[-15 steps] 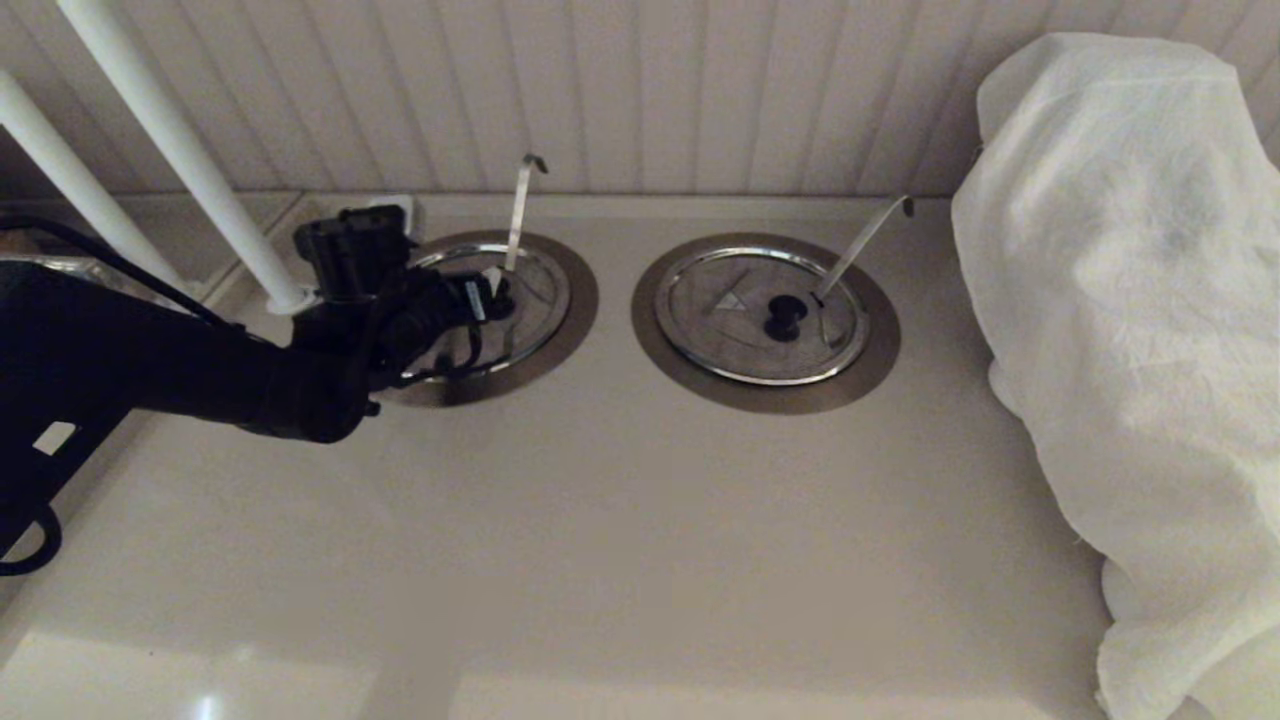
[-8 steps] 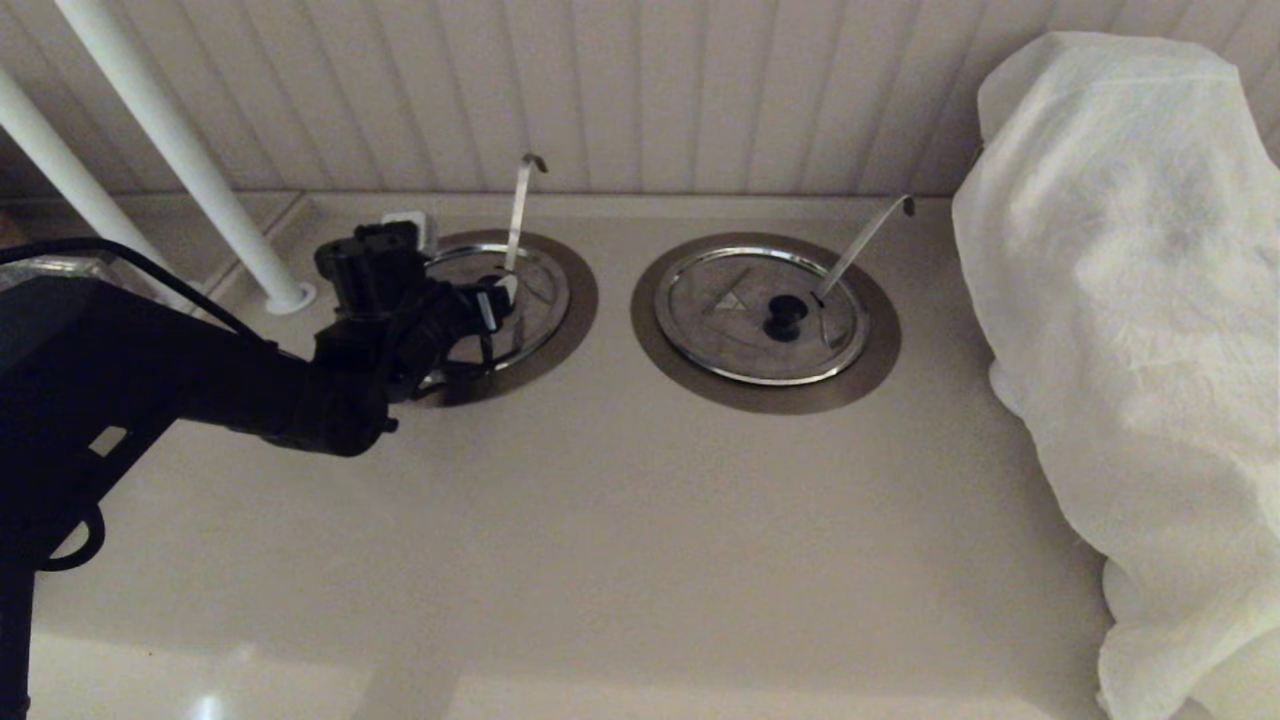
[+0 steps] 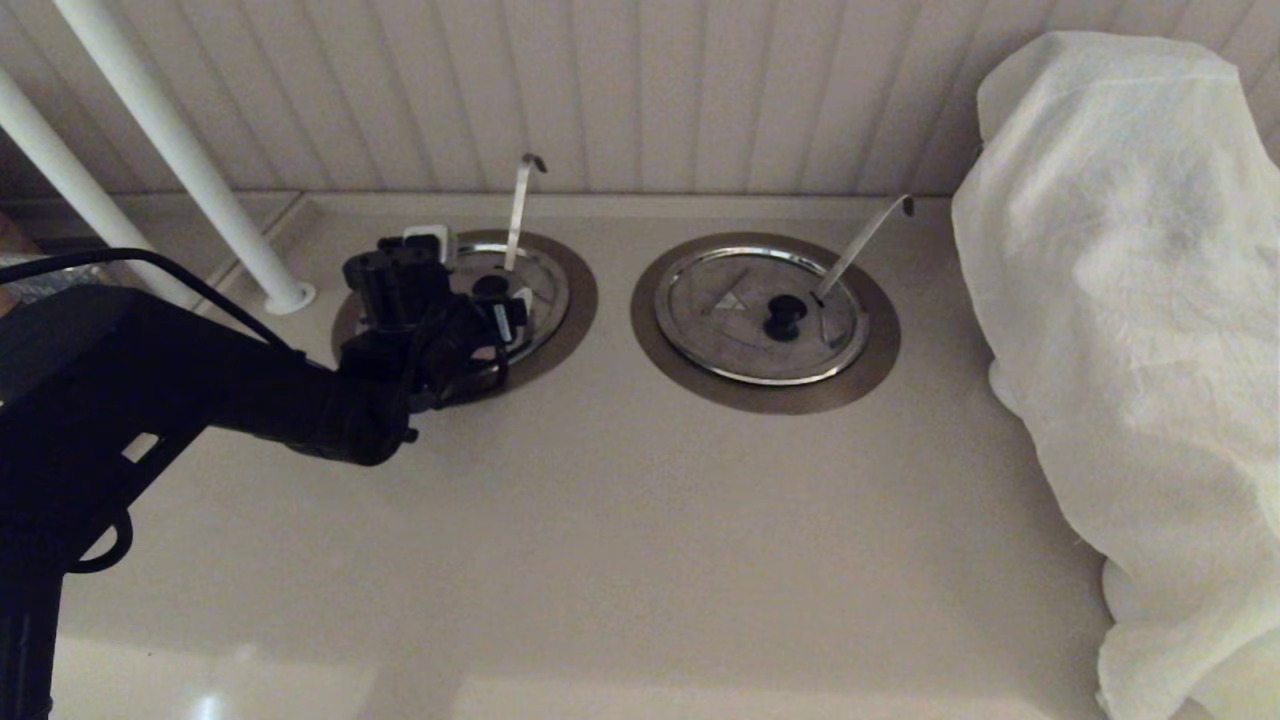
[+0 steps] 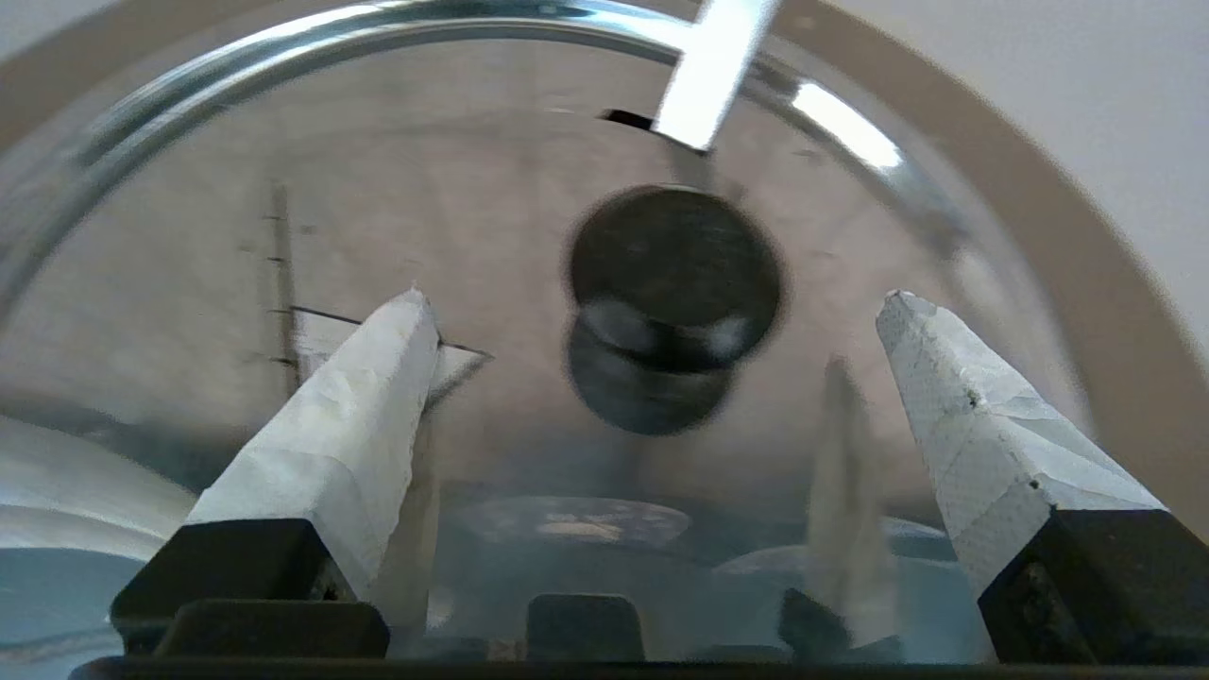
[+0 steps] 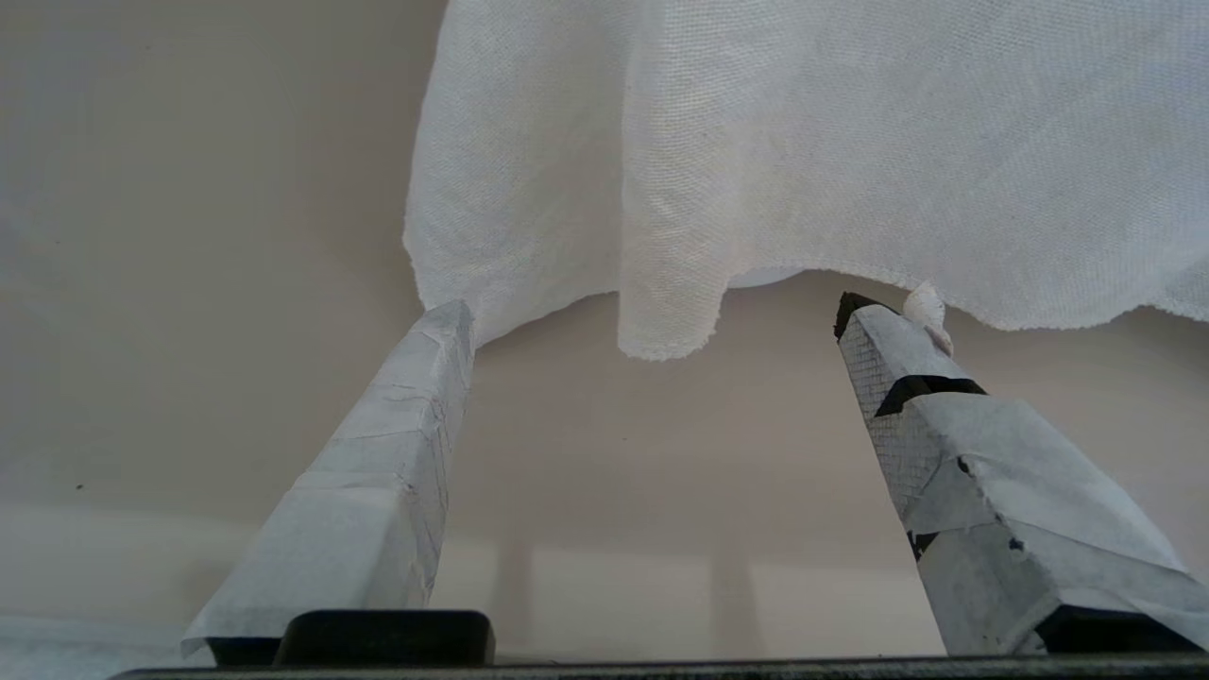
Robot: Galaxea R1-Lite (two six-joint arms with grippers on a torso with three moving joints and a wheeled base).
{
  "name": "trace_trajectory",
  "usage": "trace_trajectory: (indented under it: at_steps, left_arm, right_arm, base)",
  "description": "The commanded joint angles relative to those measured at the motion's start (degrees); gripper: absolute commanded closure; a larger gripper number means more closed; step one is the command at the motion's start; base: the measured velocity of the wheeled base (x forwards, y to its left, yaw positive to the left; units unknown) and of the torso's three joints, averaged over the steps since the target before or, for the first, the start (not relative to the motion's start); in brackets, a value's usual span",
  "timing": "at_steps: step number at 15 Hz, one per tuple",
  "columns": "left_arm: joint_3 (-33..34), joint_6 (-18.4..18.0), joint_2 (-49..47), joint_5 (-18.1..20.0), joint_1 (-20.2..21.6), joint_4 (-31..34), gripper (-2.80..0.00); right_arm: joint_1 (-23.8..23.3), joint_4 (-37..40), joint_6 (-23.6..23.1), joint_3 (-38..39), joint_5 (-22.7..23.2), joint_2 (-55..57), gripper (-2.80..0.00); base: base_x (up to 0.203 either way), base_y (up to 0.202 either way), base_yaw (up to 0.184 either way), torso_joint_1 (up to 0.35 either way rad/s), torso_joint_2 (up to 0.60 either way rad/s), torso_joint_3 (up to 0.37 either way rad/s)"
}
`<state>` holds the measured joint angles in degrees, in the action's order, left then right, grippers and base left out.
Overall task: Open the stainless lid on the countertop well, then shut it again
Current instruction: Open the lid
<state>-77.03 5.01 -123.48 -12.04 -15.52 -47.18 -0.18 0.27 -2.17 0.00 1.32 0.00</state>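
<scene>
Head view. Seated flat in the countertop well (image 3: 565, 320) at about 10 o'clock on the beige counter (image 3: 640, 540): the stainless lid (image 3: 540, 290), its near-upright ladle handle (image 3: 518, 212) rising through the notch at the lid's 12 o'clock. Above the lid's 8 o'clock side: the left gripper (image 3: 500, 312), spread open, gripping nothing, the black centre knob (image 3: 490, 286) just beyond its tips. At 3 o'clock of that well: a twin lid (image 3: 762, 315) in its own bronze-grey ring (image 3: 880, 350), with a ladle handle (image 3: 862, 243) leaning far toward 2 o'clock and a small triangle mark (image 3: 731, 300) at 9 o'clock of its knob. Along the right edge: a white cloth (image 3: 1130, 330) draped over something bulky. At 11 o'clock: two white poles (image 3: 170, 140). No readable brand or writing anywhere.

Left wrist view. Taped fingers (image 4: 349, 444) wide apart, the knob (image 4: 674, 274) between them but clear of both, mirrored in the steel. Ladle handle (image 4: 713, 71) entering the notch just past the knob. A triangle mark (image 4: 453, 364) partly behind one finger, with faint tick marks nearby, possibly a scale, too blurred to read.

Right wrist view. Right gripper (image 5: 652, 326) open and empty, low over bare counter, its tips at the cloth's hem (image 5: 661, 312).
</scene>
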Motion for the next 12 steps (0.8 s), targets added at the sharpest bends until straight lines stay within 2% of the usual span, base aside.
trace_trajectory:
  at_steps: [1, 7, 12]
  left_arm:
    - [0.01, -0.83, -0.51, -0.22, 0.29, -0.28, -2.80]
    - [-0.05, -2.72, -1.23, -0.35, 1.63, -0.46, -2.80]
    - [-0.05, -2.90, -0.44, -0.96, 2.07, -0.46, -2.80]
  right_arm:
    - [0.08, 0.00, -0.09, 0.09, 0.00, -0.09, -2.80]
    - [0.01, 0.00, -0.03, 0.09, 0.06, -0.09, -2.80]
    - [0.01, 0.00, -0.03, 0.09, 0.00, -0.09, -2.80]
  base:
    - [0.000, 0.000, 0.000, 0.000, 0.00, 0.000]
    - [0.000, 0.000, 0.000, 0.000, 0.00, 0.000]
    - [0.000, 0.000, 0.000, 0.000, 0.00, 0.000]
